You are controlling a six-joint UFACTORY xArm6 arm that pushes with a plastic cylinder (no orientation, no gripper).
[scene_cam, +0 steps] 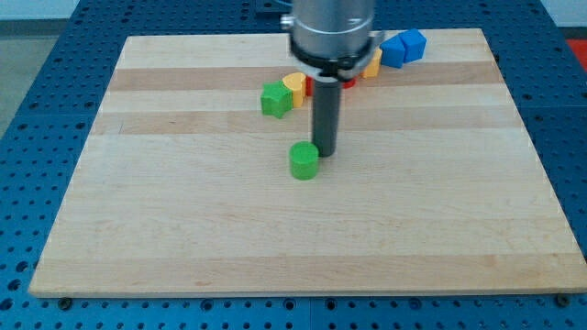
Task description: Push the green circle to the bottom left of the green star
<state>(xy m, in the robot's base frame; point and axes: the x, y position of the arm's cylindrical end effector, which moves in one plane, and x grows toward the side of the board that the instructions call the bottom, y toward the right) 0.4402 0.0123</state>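
Tip [326,151] touching green circle [305,161] — green star [275,100] well apart, toward view's top.

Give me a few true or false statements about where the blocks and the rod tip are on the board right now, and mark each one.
1. My tip is right beside the green circle, on the circle's right in the view. True.
2. The green circle sits above the green star in the view. False: it lies below the green star, slightly to the view's right.
3. The blue blocks are near the view's top right of the board. True.
4. The green star stands alone, far from other blocks. False: a yellow block is right next to it.
5. The green circle is touching the green star. False: bare board separates them.
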